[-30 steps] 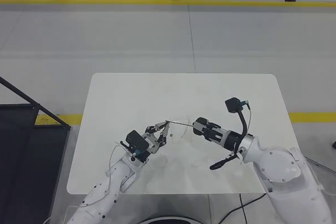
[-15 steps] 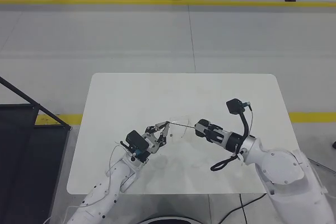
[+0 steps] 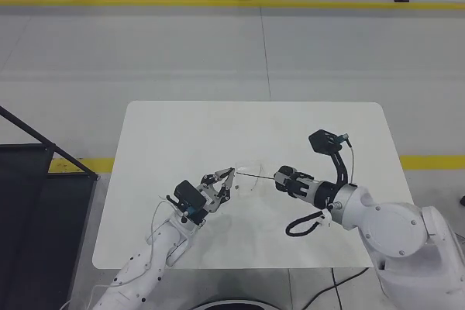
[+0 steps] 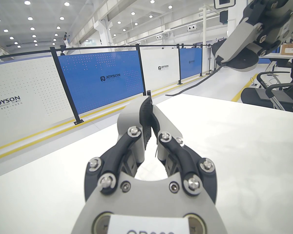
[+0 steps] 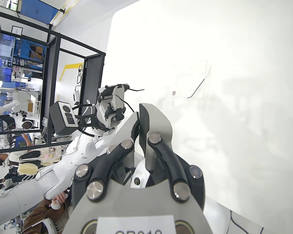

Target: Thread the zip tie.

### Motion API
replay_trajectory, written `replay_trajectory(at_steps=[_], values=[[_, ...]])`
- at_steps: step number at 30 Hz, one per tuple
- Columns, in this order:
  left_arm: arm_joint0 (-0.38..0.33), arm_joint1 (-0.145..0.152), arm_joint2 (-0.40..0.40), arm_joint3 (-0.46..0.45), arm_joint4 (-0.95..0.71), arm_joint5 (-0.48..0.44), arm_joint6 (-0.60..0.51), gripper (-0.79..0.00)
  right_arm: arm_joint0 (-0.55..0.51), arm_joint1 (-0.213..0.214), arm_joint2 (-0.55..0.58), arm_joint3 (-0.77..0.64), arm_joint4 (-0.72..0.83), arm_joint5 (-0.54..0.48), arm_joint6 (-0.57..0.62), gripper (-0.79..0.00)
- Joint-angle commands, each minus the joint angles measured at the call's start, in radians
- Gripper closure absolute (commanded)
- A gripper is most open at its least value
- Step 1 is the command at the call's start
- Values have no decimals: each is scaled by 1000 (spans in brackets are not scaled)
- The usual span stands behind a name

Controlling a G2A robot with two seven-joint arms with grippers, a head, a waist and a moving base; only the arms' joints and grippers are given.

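Centre of the top view: a thin black zip tie is held above the white bench, between two arms. The left fingers and right fingers are each pressed together, but only the right pair pinches it, its other end free near the left fingertips, probably to line up tail and head for threading.

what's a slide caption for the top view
Right gripper holds a black zip tie out towards the left gripper above the white table

Zip tie partly hidden between fingers

Zip tie over white table
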Motion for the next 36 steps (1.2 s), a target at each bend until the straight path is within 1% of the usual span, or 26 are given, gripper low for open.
replay_trajectory(at_steps=[1, 5, 7, 10, 13, 17, 26, 31, 36], values=[[0, 0, 0, 0, 0, 0, 0, 0, -1, 0, 0, 1, 1, -1, -1, 0], [0, 0, 0, 0, 0, 0, 0, 0, -1, 0, 0, 1, 1, -1, -1, 0], [0, 0, 0, 0, 0, 0, 0, 0, -12, -1, -5, -2, 7, -27, -18, 0], [0, 0, 0, 0, 0, 0, 0, 0, -21, -2, -11, -20, 5, 3, -32, 0], [0, 0, 0, 0, 0, 0, 0, 0, -12, -3, -21, -29, -5, 51, -25, 0], [0, 0, 0, 0, 0, 0, 0, 0, 6, -5, -37, -31, -8, 91, -23, 0], [0, 0, 0, 0, 0, 0, 0, 0, 30, -11, -52, -17, 21, 127, -54, 0], [0, 0, 0, 0, 0, 0, 0, 0, 52, -13, -66, -5, 22, 166, -43, 0], [0, 0, 0, 0, 0, 0, 0, 0, 66, -15, -69, 4, 32, 180, -44, 0]])
